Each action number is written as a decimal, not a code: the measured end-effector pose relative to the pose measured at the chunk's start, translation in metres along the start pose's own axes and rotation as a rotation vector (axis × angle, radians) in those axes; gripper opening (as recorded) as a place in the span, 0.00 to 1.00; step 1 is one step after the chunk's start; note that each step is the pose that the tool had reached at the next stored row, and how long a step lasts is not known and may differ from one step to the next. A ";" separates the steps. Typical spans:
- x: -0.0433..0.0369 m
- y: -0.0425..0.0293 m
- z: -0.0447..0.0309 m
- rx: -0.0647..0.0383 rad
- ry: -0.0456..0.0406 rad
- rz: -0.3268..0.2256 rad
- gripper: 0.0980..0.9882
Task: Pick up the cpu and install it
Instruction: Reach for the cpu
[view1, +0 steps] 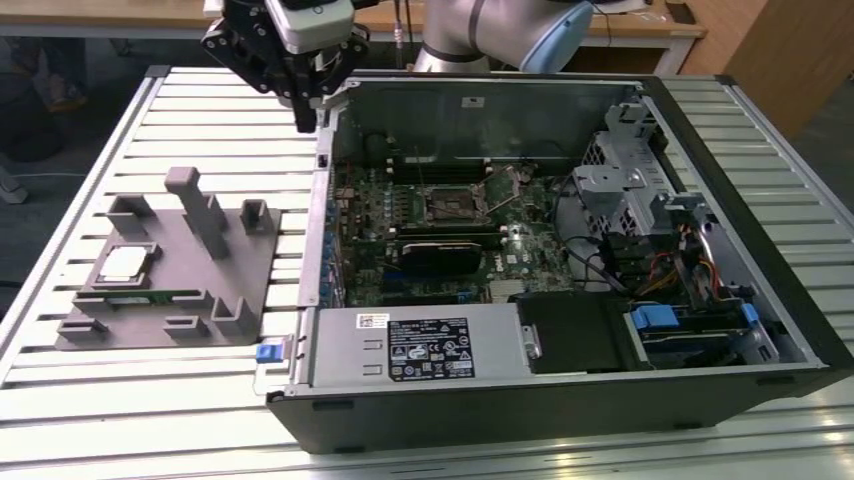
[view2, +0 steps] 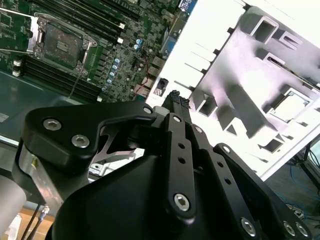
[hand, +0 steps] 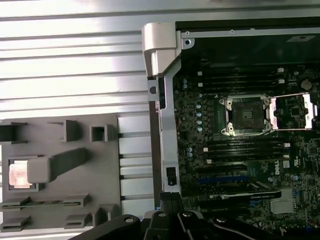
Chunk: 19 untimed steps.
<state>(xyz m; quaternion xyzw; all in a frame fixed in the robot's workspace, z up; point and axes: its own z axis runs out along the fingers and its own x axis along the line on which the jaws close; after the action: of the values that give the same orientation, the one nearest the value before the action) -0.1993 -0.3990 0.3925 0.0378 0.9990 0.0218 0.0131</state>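
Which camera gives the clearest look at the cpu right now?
The exterior view: the cpu lies fully visible in the grey tray. In the first wrist view a tray post covers part of it; in the second wrist view it is a pale square lost in glare.

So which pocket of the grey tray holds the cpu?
The square pocket at the exterior view's left of the tray: the silver-topped cpu lies in it; the slot beside it holds a green strip.
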 end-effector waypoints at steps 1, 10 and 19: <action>0.0010 -0.0001 0.0000 0.000 0.0000 0.000 0.01; 0.0103 -0.0008 -0.0003 0.000 0.0000 0.000 0.01; 0.0192 -0.0014 -0.0005 0.000 0.0000 0.000 0.01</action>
<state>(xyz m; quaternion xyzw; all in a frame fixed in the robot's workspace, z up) -0.2186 -0.3989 0.3925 0.0379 0.9990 0.0219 0.0131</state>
